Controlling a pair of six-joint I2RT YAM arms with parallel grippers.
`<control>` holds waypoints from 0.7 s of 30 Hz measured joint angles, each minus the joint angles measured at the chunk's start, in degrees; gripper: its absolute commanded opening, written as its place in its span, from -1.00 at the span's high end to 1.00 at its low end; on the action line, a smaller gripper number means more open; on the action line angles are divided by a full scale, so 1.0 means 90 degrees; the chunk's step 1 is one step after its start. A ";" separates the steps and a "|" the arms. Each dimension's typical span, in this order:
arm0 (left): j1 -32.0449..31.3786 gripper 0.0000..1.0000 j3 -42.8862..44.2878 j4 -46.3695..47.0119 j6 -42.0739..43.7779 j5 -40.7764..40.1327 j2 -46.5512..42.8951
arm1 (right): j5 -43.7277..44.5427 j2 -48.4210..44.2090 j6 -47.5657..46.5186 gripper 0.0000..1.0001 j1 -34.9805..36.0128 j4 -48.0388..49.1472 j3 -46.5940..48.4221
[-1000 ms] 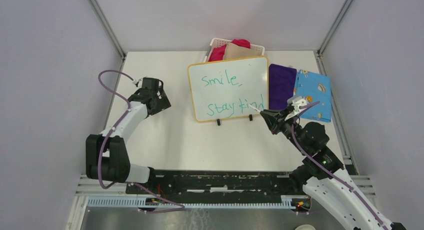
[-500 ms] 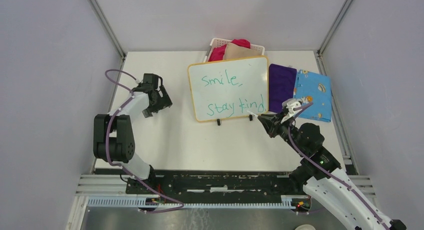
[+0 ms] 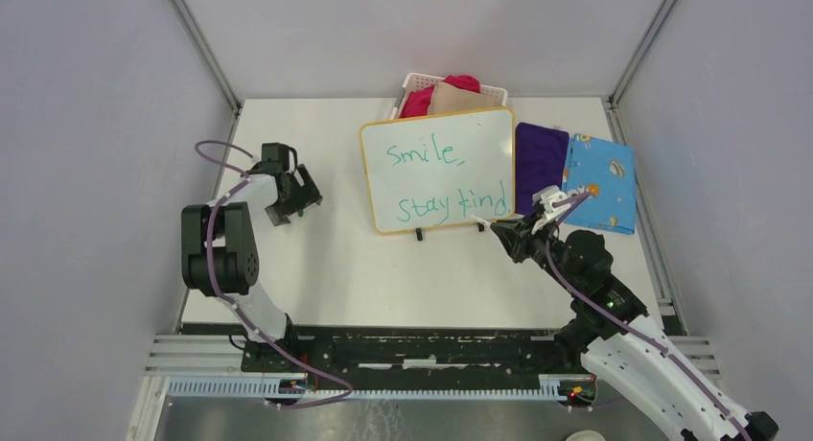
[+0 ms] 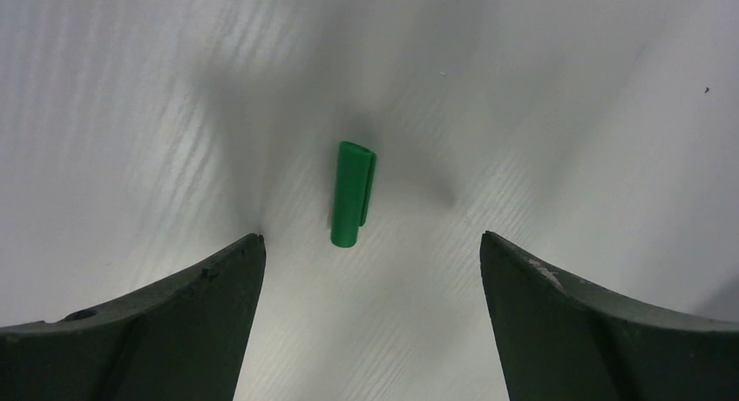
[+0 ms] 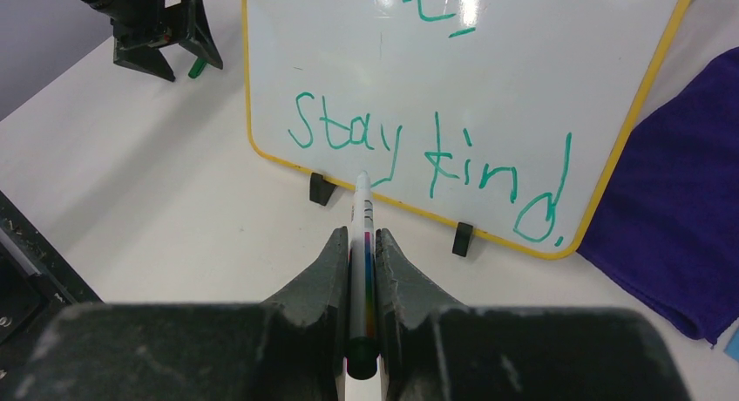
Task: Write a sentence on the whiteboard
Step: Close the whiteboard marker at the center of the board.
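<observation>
The white desk [image 3: 383, 278] is carrying everything, and its widest bare stretch is lying in front of the board, between the two arms. The left arm [image 3: 216, 254] is folding up near the desk's left edge. The right arm [image 3: 623, 326] is reaching in from the near right corner.

The whiteboard [image 3: 484, 144] is standing on two black feet at the back middle of the desk. Its top edge is lying in front of a white slotted basket [image 3: 414, 80]. Its right edge is sitting just beside a purple cloth [image 3: 539, 163]. A blue patterned cloth [image 3: 604, 177] is lying beyond that, close to the desk's right edge. Bare desk is separating the board's left edge from the left jaws.

The sentence [image 5: 427, 152] is showing in green on the board, "Smile," above "stay kind". The last word is running close to the yellow frame at the lower right corner.

The right jaws are pinching a white marker [image 5: 362, 209] lengthwise. Its tip is pointing at the board's lower edge between the two feet, and I cannot tell whether it is touching.

The left jaws are standing spread wide just over the desk. A green cap [image 4: 351, 194] is lying flat between them, touching neither.
</observation>
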 measured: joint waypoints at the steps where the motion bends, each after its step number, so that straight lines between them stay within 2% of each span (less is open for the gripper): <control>1: -0.0002 -0.93 0.0007 0.0034 0.0019 0.0131 0.0080 | 0.0000 0.0024 0.0000 1.00 0.0000 0.0000 0.0000; 6: -0.0015 -0.90 -0.0017 0.0410 0.0129 0.0403 0.0112 | -0.0019 0.0102 0.0000 1.00 0.0000 0.0000 0.0000; 13: -0.0002 -0.84 -0.0236 0.0673 0.0250 -0.0117 0.0032 | -0.0017 0.0143 -0.0002 1.00 0.0000 -0.0005 0.0032; 21: 0.0066 -0.65 -0.0328 0.0736 0.0291 -0.0243 0.0044 | 0.0027 0.0126 -0.0012 1.00 0.0000 -0.0005 0.0073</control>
